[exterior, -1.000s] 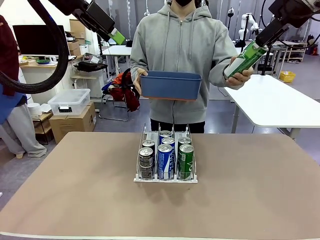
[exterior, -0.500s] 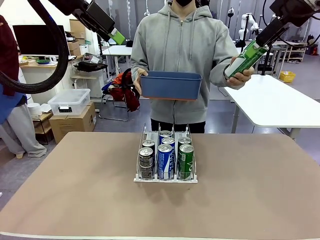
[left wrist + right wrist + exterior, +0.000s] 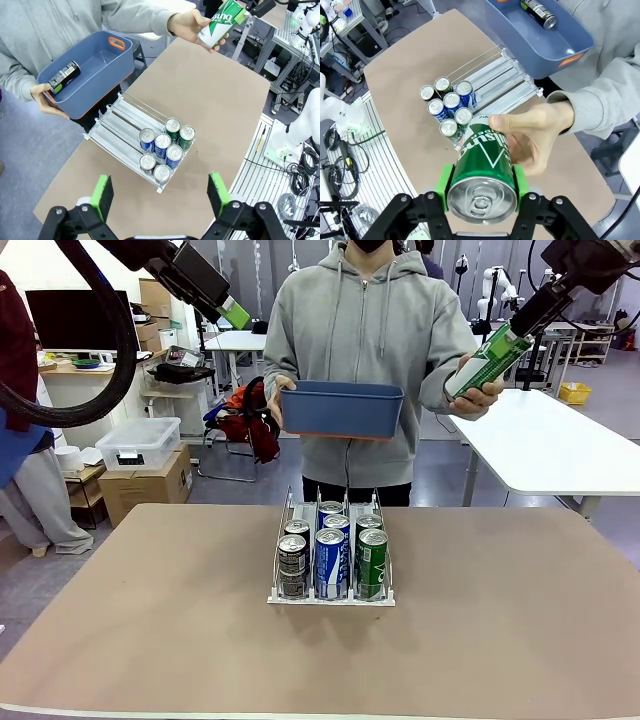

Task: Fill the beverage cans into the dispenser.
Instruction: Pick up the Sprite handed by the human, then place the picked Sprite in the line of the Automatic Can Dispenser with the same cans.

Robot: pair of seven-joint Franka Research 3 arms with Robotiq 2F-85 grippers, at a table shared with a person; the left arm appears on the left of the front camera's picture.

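The right gripper is clamped by its green pads on the top end of a green slim aluminium can; the person's hand grips the lower part of that can, so both hold it; it is tilted, high above the brown table, up by the far edge on the right side. The left gripper hangs high over the left side, its fingers spread wide with nothing between them. The clear-and-white three-lane dispenser rack stands midway along the far edge of the table; seven upright cans are packed at its near end, two dark in the left lane, three blue-and-white in the middle, two green in the right. The person's other hand holds a blue rectangular plastic bin beyond the far edge; one dark can lies on its side in the bin.
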